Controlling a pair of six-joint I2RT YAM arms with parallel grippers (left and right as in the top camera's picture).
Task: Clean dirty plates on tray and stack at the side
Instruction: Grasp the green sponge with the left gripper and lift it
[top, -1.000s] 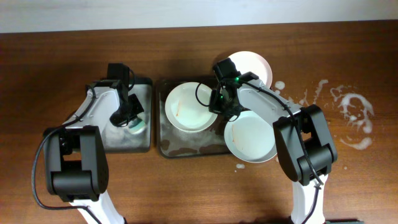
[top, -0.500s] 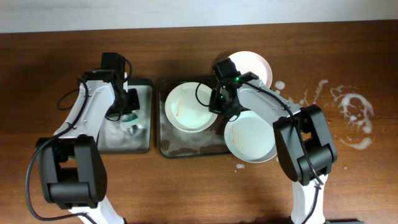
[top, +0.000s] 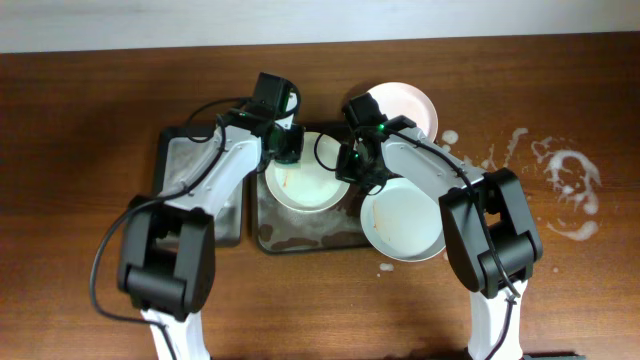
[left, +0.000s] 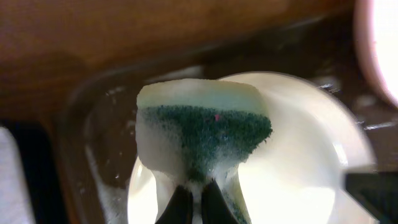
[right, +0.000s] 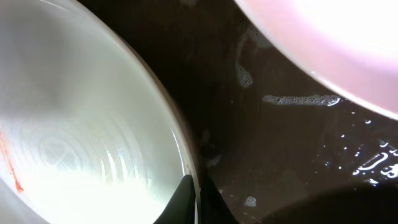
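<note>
A white plate (top: 305, 178) with a reddish smear (right: 9, 162) lies in the dark soapy tray (top: 300, 238). My right gripper (top: 351, 166) is shut on its right rim, one finger inside and one outside (right: 196, 199). My left gripper (top: 287, 148) hovers over the plate's far left edge, shut on a foamy green-and-white sponge (left: 202, 134) that hangs above the plate (left: 298, 162). A pinkish plate (top: 407, 108) sits behind the tray's right corner. Another white plate (top: 402, 218) lies at the tray's right side, overlapping its rim.
A narrower light grey tray (top: 195, 195) with soapy residue lies left of the main tray. Foam splashes (top: 568, 185) mark the wooden table at the far right. The right arm's links stretch over the lower right plate.
My left arm has swung right from the narrow tray, carrying the sponge, and now hangs over the plate in the main tray. The right arm and plates have not moved.
</note>
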